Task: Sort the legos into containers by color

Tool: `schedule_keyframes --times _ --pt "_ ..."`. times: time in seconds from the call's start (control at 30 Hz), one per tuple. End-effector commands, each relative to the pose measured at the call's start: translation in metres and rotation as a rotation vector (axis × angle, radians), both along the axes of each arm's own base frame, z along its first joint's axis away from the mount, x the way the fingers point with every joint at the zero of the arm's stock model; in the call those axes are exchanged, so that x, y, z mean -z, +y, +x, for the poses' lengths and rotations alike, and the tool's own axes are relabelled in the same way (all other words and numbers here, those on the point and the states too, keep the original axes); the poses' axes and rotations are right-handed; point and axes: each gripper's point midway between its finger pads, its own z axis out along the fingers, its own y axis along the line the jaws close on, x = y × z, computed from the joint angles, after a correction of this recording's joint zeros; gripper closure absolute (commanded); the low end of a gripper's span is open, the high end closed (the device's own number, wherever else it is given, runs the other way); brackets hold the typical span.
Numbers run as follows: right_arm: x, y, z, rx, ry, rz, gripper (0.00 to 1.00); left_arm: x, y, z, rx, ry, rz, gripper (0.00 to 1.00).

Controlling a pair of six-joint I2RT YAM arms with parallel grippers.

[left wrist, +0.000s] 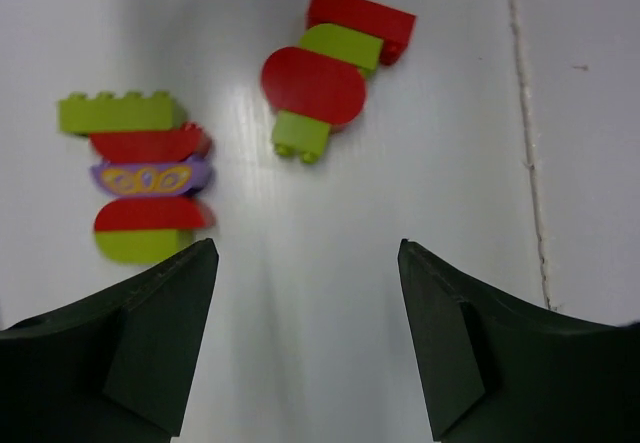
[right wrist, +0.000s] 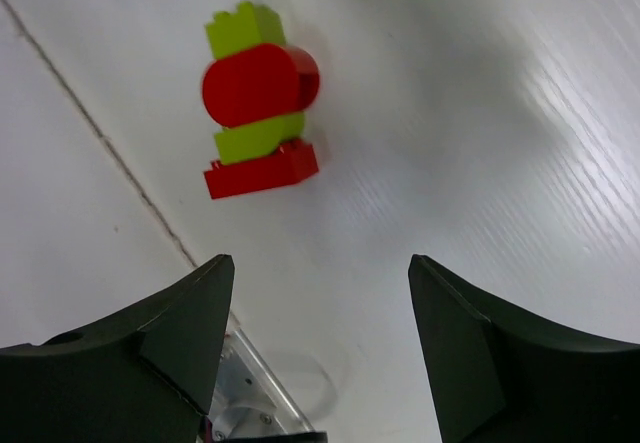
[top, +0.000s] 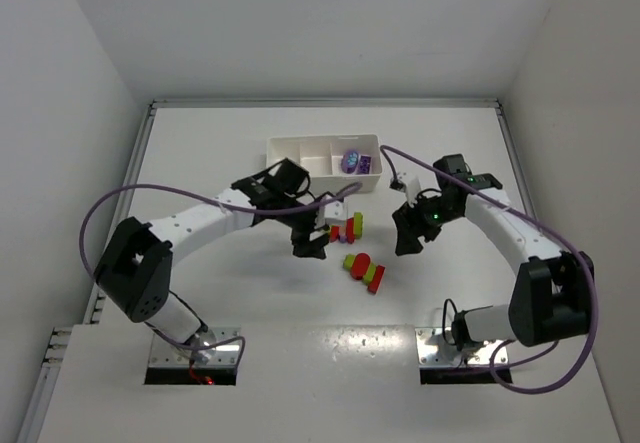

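Note:
The white tray (top: pixel 290 150) lies at the back, with purple legos (top: pixel 355 161) in its right compartment. One stuck-together stack (top: pixel 347 228) of yellow-green, red and purple bricks lies in front of the tray; it also shows in the left wrist view (left wrist: pixel 145 178). A second red and yellow-green stack (top: pixel 365 270) lies nearer; it shows in the left wrist view (left wrist: pixel 330 73) and the right wrist view (right wrist: pixel 258 113). My left gripper (top: pixel 310 248) (left wrist: pixel 308 253) is open and empty, just left of both stacks. My right gripper (top: pixel 407 238) (right wrist: pixel 322 268) is open and empty, to their right.
A seam in the table top (left wrist: pixel 525 143) (right wrist: pixel 100 143) runs past the nearer stack. The arms' metal base plates (top: pixel 195 353) (top: pixel 465 348) sit at the near edge; one shows in the right wrist view (right wrist: pixel 240 393). White walls close in the table on three sides.

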Motion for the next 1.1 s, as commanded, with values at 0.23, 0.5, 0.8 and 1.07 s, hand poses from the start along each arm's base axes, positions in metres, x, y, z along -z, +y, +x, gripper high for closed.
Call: schedule_keyframes --times 0.23,0.5,0.8,1.07 --pt "-0.015 -0.062 0.030 0.397 -0.063 -0.090 0.28 0.028 -0.050 -0.016 0.280 -0.226 -0.043 0.28" --pt "-0.036 -0.090 0.034 0.526 -0.059 -0.066 0.28 0.052 -0.083 -0.013 0.354 -0.232 -0.016 0.39" --pt "-0.056 -0.097 0.039 0.567 -0.040 -0.009 0.28 0.065 -0.095 -0.013 0.396 -0.226 0.001 0.39" --pt "-0.065 -0.099 0.043 0.561 -0.031 0.009 0.28 0.085 -0.088 -0.014 0.421 -0.202 0.061 0.37"
